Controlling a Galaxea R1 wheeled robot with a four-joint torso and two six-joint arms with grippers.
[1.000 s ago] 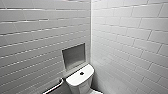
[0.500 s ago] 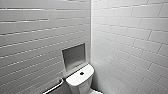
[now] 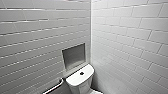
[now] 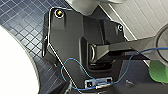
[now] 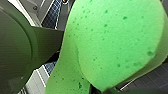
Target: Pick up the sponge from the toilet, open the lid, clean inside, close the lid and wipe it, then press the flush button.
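Bright green and pitted, the flat foam sponge was bent over close to the right wrist camera, clamped in the right fingers above the dark blue mosaic floor, and its green edge also showed in the left wrist view. In the far corner of the white tiled walls, the white glossy ceramic toilet stood below a grey recessed niche, the small round dark flush button in the middle of its tank top. A pale metal grab rail ran along the wall just left of the tank.
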